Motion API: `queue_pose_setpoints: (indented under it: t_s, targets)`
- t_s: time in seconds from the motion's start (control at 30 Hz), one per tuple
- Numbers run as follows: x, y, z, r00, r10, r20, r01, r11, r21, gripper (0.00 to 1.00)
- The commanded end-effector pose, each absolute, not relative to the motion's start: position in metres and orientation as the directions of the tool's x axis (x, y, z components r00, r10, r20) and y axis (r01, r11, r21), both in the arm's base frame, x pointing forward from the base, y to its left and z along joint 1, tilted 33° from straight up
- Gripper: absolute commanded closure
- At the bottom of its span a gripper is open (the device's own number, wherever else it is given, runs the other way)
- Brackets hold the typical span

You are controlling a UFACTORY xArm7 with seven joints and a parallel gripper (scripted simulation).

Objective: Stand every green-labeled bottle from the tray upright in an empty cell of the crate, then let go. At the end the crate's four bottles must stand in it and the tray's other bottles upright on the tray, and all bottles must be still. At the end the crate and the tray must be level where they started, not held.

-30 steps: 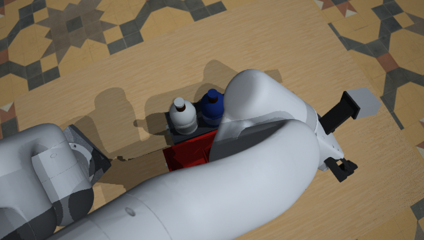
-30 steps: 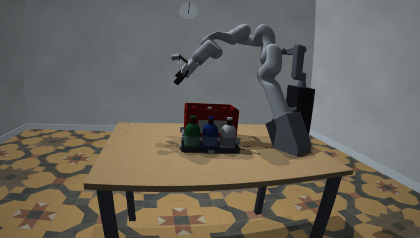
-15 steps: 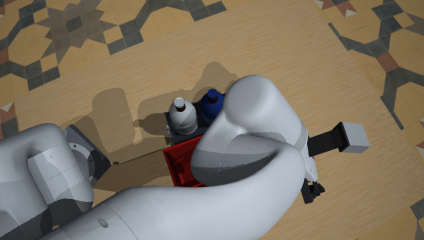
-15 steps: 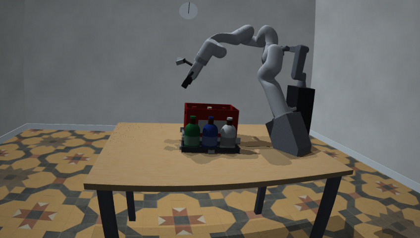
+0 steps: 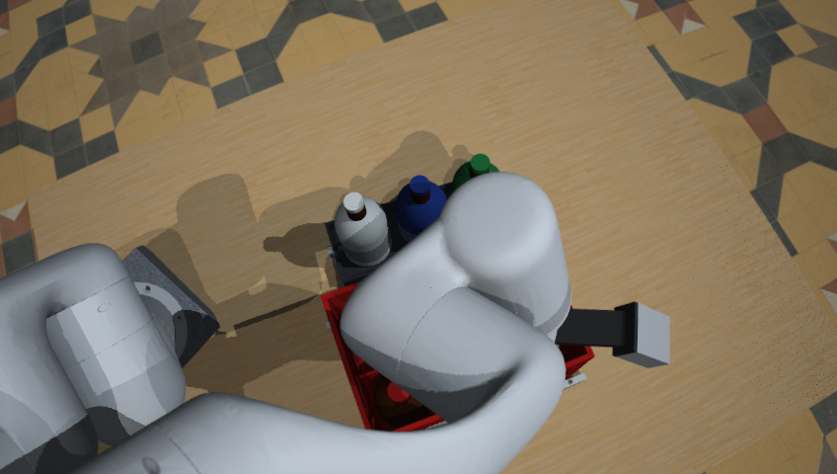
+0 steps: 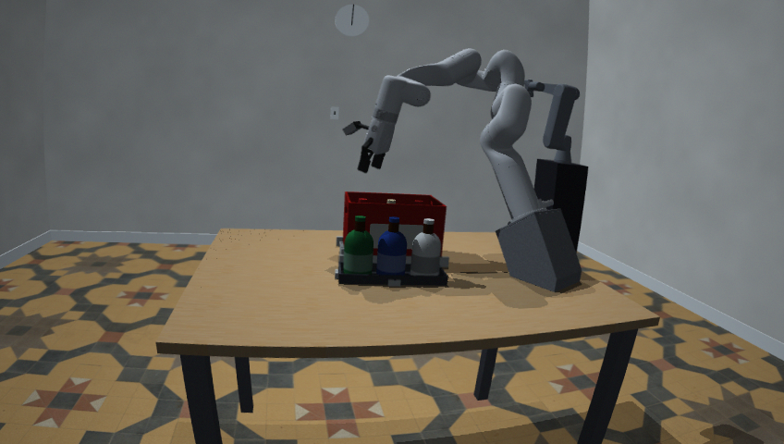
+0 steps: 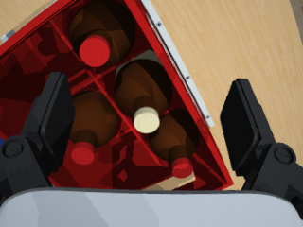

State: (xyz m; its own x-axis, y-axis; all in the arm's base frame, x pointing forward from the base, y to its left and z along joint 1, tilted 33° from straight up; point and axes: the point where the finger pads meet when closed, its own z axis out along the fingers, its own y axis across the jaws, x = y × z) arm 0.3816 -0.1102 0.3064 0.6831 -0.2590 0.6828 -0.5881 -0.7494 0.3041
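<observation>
Three bottles stand upright on the dark tray [image 6: 351,279] [image 5: 343,271] in front of the crate: a green-labeled bottle [image 6: 358,252] [image 5: 474,167], a blue bottle [image 6: 391,252] [image 5: 418,205] and a white bottle [image 6: 425,252] [image 5: 360,230]. The red crate [image 6: 401,207] [image 5: 338,317] [image 7: 161,32] holds several brown bottles, three with red caps [image 7: 97,51] and one with a cream cap [image 7: 147,120]. A cell at its upper left [image 7: 34,57] looks empty in the wrist view. My gripper [image 6: 369,163] [image 7: 149,94] is open and empty, high above the crate. In the top view my arm hides it.
The arm's grey base block [image 6: 542,252] stands on the table [image 6: 263,308] to the right of the crate. My arm [image 5: 470,276] covers most of the crate and part of the green bottle in the top view.
</observation>
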Motion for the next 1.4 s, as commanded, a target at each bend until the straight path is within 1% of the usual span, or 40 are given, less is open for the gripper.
queue_pose_setpoints:
  t_s: [0.0, 0.3, 1.37]
  targets:
    - [0.365, -0.108, 0.295, 0.672, -0.358, 0.648, -0.633, -0.732, 0.253, 0.00]
    - [0.335, -0.098, 0.270, 0.641, -0.523, 0.562, -0.708, -0.685, 0.171, 0.00]
    - [0.326, -0.093, 0.262, 0.627, -0.573, 0.527, -0.731, -0.666, 0.146, 0.00]
